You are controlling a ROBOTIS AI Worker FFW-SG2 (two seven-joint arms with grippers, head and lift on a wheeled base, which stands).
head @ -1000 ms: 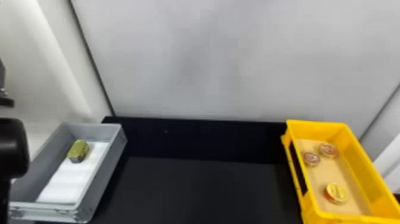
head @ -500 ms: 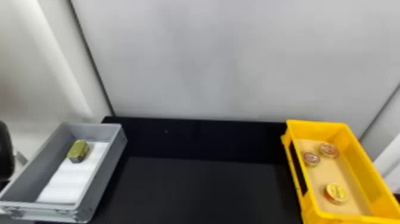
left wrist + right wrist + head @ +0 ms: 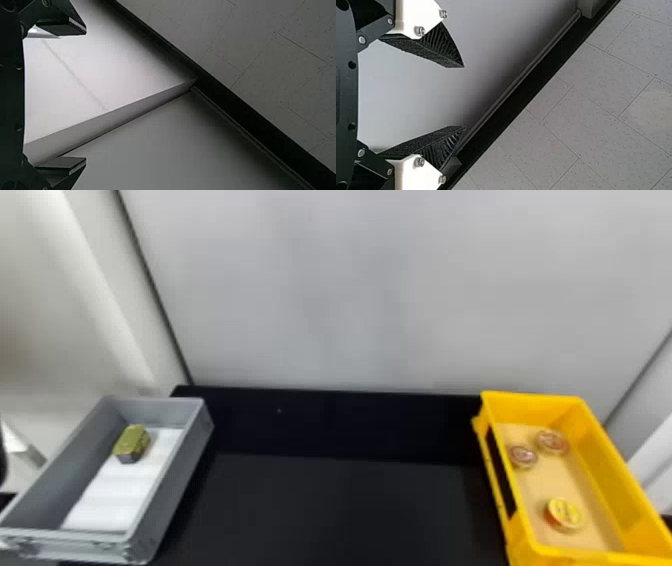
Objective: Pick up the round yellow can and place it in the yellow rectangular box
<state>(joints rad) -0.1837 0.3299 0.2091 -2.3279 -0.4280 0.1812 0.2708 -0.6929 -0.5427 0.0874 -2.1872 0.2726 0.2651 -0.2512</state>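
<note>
In the head view the round yellow can [image 3: 566, 513] lies inside the yellow rectangular box [image 3: 615, 457], on its tan floor near the front end. A dark sliver of my left arm [image 3: 2, 455] stands at the left edge, beside the grey box and far from the can. My left gripper [image 3: 85, 95] has its fingers wide apart in the left wrist view, with nothing between them. Over in the right wrist view, my right gripper [image 3: 464, 97] is also open and holds nothing.
Two reddish round cans [image 3: 523, 456] lie farther back in the yellow box. A grey box [image 3: 182, 472] on the left holds a gold-green block-shaped can [image 3: 131, 442] on a white liner [image 3: 112, 497]. The black table [image 3: 345, 505] spans between the boxes, before a pale wall.
The left arm has slid out toward the left edge of the head view, uncovering the grey box's front left corner. The cans and both boxes have stayed in place.
</note>
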